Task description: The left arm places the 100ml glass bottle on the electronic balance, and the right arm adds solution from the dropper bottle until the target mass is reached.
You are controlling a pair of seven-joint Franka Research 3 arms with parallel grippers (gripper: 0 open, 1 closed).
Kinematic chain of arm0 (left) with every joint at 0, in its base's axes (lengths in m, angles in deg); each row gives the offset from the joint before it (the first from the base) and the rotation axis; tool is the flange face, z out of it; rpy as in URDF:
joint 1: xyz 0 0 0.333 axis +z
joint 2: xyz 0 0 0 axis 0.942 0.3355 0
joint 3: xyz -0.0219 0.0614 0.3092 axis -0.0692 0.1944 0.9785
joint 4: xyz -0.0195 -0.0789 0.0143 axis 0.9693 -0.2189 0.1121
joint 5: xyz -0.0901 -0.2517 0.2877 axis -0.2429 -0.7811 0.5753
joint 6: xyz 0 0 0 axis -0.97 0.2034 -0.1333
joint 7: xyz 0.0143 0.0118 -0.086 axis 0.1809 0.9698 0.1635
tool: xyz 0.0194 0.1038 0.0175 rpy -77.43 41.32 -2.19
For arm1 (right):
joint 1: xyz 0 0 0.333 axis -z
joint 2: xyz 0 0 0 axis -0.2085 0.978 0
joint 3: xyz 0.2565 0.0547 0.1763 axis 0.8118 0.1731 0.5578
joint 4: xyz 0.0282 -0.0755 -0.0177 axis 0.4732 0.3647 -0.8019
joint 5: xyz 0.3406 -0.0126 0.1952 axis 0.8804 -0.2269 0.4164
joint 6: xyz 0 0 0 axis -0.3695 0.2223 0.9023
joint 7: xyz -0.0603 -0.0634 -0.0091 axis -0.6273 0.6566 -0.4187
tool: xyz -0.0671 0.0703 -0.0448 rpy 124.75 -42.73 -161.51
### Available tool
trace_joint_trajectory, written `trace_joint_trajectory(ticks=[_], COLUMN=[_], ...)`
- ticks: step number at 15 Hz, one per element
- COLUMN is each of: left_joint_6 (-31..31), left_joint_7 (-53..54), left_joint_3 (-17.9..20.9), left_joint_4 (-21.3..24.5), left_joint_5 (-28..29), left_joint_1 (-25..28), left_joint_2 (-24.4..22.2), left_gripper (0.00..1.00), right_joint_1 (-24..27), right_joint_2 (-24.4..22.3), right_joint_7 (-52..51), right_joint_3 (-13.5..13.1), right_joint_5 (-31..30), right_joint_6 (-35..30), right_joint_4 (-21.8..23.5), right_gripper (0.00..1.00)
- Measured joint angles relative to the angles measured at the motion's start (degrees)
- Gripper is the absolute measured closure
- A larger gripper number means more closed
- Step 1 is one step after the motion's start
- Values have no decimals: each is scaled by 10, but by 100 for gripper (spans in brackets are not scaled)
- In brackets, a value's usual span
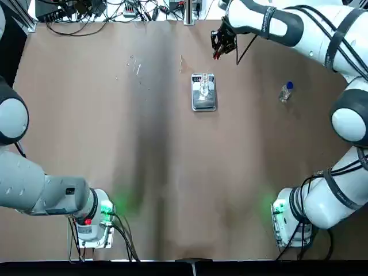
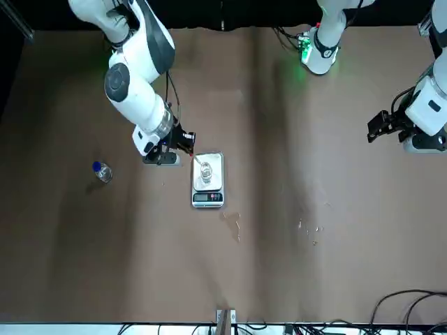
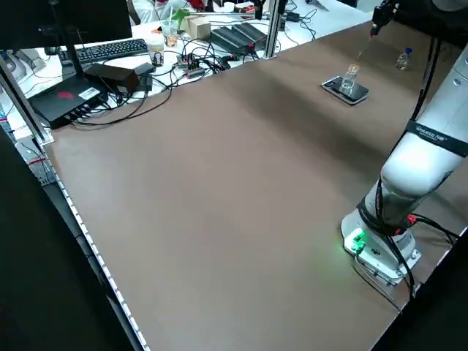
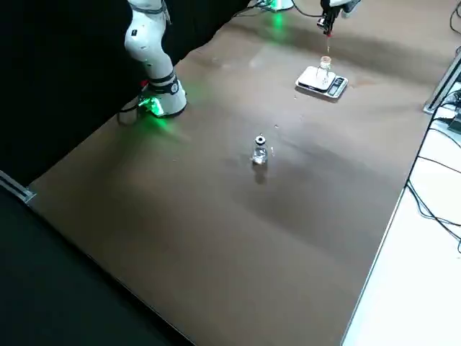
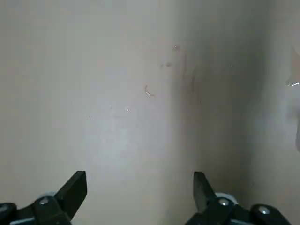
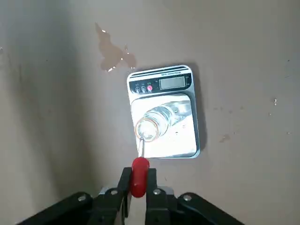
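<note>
Below the right hand (image 6: 139, 173): the electronic balance (image 6: 180, 145) on the worktop (image 6: 243, 178); the 100ml glass bottle (image 6: 152, 124) stands upright on its plate, mouth up.
Right hand: closed on the dropper (image 6: 139, 180) by its red bulb, above and beside the bottle; drop-by-drop dosing looks to be the step in hand.
Left hand (image 5: 140, 176): released, nothing between its well-spread fingers; off to the right hand's left, clear of the balance.
Dropper bottle (image 1: 286, 92): upright on the worktop, to the right hand's right and nearer the robot's bases, well apart from it.
Risk: a slight sideways drift could send drops past the narrow mouth, onto the plate, and spoil the mass; too hard a squeeze could overshoot the target; lowering the tip too far could press on the rim, falsify the reading or tip the glass.
Wet patch (image 6: 110, 49): liquid lies beside the balance, beyond the hand; the display (image 6: 172, 83) cannot be read.
Dropper's direction: glass tip down from the hand, towards the bottle's mouth; long axis steep, near upright; the bottle's long axis is vertical.
</note>
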Motion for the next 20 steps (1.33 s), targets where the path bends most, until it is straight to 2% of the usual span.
trace_joint_trajectory(ticks=[8, 20], left_joint_6=[0, 0], left_joint_7=[0, 0], left_joint_3=[0, -2], left_joint_4=[0, 0], left_joint_5=[0, 0], left_joint_1=[12, 12], left_joint_2=[0, -3], left_gripper=[0, 0], right_joint_1=[-13, -18], right_joint_2=[29, 35], right_joint_7=[13, 15], right_joint_3=[-1, -1], right_joint_5=[-18, -22], right_joint_6=[30, 32], right_joint_4=[0, 0], right_gripper=[83, 86])
